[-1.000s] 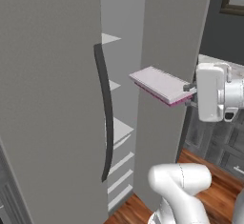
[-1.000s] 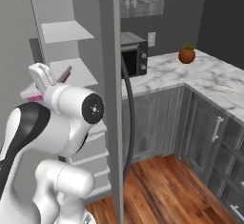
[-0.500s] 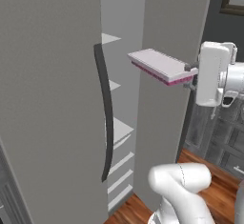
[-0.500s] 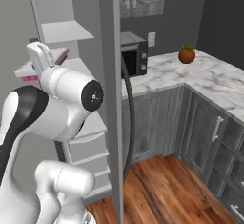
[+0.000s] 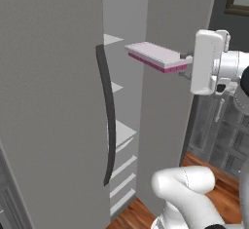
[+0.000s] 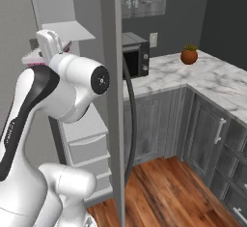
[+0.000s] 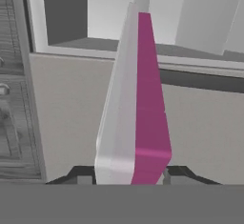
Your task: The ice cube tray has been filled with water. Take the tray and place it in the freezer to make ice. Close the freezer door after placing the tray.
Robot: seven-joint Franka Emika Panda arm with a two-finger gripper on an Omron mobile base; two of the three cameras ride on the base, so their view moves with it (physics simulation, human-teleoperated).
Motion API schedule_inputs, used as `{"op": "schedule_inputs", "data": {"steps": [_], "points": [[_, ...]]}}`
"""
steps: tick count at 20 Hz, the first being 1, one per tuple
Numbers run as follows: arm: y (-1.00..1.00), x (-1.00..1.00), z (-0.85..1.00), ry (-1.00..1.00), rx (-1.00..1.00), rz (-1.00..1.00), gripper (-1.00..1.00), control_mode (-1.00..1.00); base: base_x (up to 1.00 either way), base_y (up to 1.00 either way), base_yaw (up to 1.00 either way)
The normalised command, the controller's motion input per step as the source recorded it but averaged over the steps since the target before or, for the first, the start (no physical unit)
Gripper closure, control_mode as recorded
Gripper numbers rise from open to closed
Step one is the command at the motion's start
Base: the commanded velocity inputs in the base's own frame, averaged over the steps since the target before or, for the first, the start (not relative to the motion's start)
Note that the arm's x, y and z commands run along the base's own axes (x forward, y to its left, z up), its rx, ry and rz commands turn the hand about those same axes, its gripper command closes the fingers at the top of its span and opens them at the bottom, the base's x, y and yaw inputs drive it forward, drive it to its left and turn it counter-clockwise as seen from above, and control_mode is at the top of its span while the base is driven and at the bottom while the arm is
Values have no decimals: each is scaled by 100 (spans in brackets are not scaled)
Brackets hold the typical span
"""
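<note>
My gripper [image 5: 186,65] is shut on the near end of the ice cube tray [image 5: 154,55], a pale slab with a pink side, held roughly level at upper-shelf height. The tray's far end points into the gap of the freezer [image 5: 118,131], where white shelves show. To the left stands the open freezer door [image 5: 48,101] with its long dark curved handle [image 5: 110,125]. In the hand view the tray [image 7: 133,108] runs edge-on away from the gripper [image 7: 129,174] toward a white shelf [image 7: 114,13]. A sliver of the tray [image 6: 30,58] peeks from behind my arm.
The other door's edge [image 6: 113,100] with its dark handle [image 6: 130,120] stands close on the arm's right. White drawers [image 6: 84,144] fill the freezer's lower part. Beyond are a microwave [image 6: 135,52], a marble counter [image 6: 212,81] with a potted plant [image 6: 189,54], and wood floor [image 6: 169,192].
The gripper has risen with the tray, from middle-shelf height to near the upper shelf, and the tray's far end has edged closer to the freezer opening.
</note>
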Motion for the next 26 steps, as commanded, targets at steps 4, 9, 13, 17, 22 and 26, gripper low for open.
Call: {"op": "schedule_inputs", "data": {"steps": [4,9,13,17,22,26], "points": [[27,44,0,0,0,0,100,-100,0,0,0],[25,36,3,0,0,0,100,-100,0,0,0],[9,33,10,0,0,0,100,-100,0,0,0],[0,25,12,0,0,0,100,-100,0,0,0],[0,30,10,0,0,0,100,-100,0,0,0],[3,43,2,0,0,0,100,-100,0,0,0]]}}
